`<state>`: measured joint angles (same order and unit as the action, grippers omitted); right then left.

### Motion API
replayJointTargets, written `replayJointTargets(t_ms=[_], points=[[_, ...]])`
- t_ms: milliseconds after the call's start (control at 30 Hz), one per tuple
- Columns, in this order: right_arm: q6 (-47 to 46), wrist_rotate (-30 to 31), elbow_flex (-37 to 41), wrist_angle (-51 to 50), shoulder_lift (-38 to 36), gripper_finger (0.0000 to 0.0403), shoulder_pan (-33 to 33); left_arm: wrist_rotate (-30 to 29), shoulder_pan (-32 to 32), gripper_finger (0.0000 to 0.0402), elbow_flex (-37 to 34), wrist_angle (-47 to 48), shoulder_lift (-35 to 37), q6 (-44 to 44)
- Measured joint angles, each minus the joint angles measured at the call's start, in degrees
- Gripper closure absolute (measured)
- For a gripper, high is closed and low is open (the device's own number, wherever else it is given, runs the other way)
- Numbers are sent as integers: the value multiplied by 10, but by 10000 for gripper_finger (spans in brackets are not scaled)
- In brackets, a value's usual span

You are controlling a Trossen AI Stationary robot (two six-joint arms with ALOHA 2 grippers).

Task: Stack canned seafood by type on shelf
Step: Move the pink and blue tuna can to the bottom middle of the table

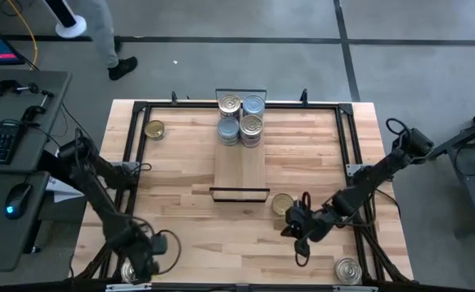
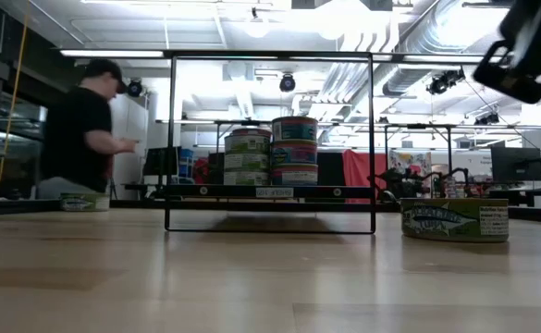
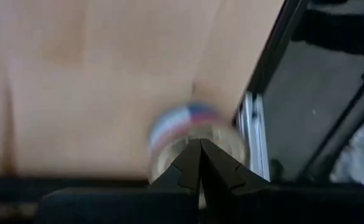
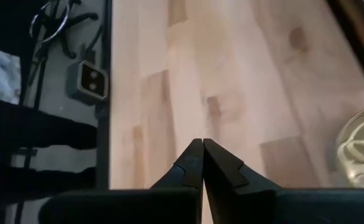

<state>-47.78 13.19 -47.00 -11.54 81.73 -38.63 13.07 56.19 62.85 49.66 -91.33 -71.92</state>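
Hovering near a loose gold-topped tin point(image 1: 282, 203), right gripper point(image 1: 295, 233) has its fingers pressed together, empty. Left gripper point(image 1: 140, 268) at the near-left table corner, likewise closed and empty, beside another tin point(image 3: 191, 134). Four stacks of tins point(image 1: 241, 118) sit at the far end of the shelf point(image 1: 239, 170)

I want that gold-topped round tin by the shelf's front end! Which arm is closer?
Right. The right gripper sits just beside the gold-topped round tin; the left gripper is far across, at the table's front-left corner.
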Motion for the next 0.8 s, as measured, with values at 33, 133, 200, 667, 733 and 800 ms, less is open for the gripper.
replayJointTargets(t_ms=[33, 133, 200, 667, 733, 800], points=[[-5, 0, 0, 1, 0, 403, -6, 14, 8, 401, -1, 0, 0, -19], [-28, 13, 0, 2, 0, 403, -23, 35, 24, 401, -10, 1, 0, -66], [-41, 28, 0, 3, 0, 403, -32, 55, 27, 401, -21, -2, 0, -88], [-114, 77, 0, 3, 0, 402, -45, 91, 26, 401, -76, -139, -34, -172], [-118, 77, 0, 5, 0, 402, -45, 98, 21, 402, -75, -140, -46, -165], [-118, 76, 0, 9, 0, 402, -45, 103, 12, 402, -75, -140, -55, -160]])
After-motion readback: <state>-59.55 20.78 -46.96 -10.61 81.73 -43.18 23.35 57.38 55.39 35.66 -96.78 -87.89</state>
